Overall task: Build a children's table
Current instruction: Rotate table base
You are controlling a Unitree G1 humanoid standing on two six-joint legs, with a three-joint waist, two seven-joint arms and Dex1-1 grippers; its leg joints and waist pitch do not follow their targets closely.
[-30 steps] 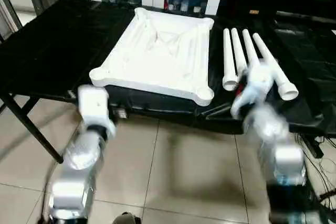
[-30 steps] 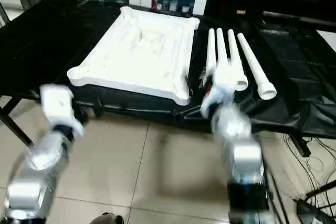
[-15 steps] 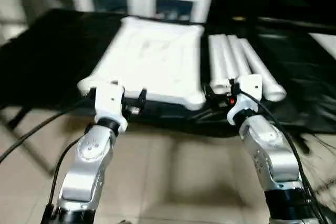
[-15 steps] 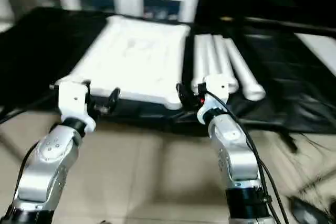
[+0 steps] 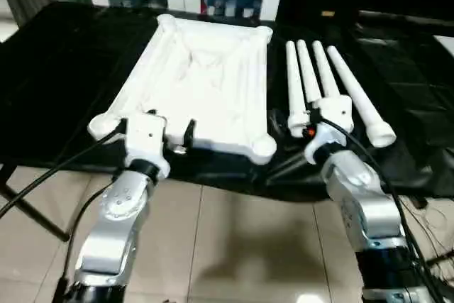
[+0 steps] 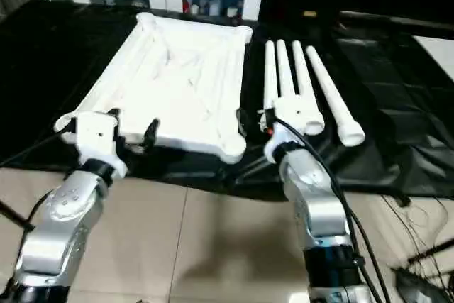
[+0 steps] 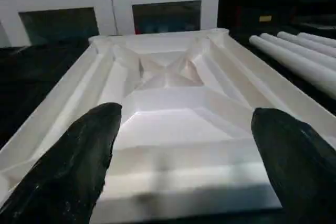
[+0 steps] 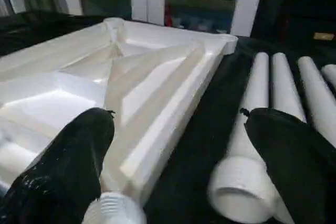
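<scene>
The left claw [image 5: 172,131] hung at the near edge of the black-draped bench [image 5: 64,69], its two black fingers [image 7: 79,161] spread wide and empty, aimed straight at the short near side of the table top [image 5: 206,83]. That top lay upside down, ribbed underside up, with round sockets at the corners — the near-left socket [image 5: 103,127] sat just beside the left claw, the near-right socket [image 5: 263,148] stuck out toward the gap between the arms. It looked like moulded white plastic: stiff, probably light for its spread, and smooth enough to slide on the cloth if pushed rather than pinched. The raised rim along the near side seemed the sensible place to hold it, or a rib inside, since the flat panels offered nothing to close on.

Further right, the right claw [image 5: 294,124] also stood wide open with nothing in it, hovering over the near ends of the four legs [image 5: 323,83]. These lay side by side on the cloth, wide ends toward the robot, tapering away. Hollow tubes, I judged — light, rigid, round and slick, so apt to roll or twist in a loose pinch. Taking one across its thick near end, clear of its neighbours, looked the safest hold; they lay close together, which left little room for a finger between them.
</scene>
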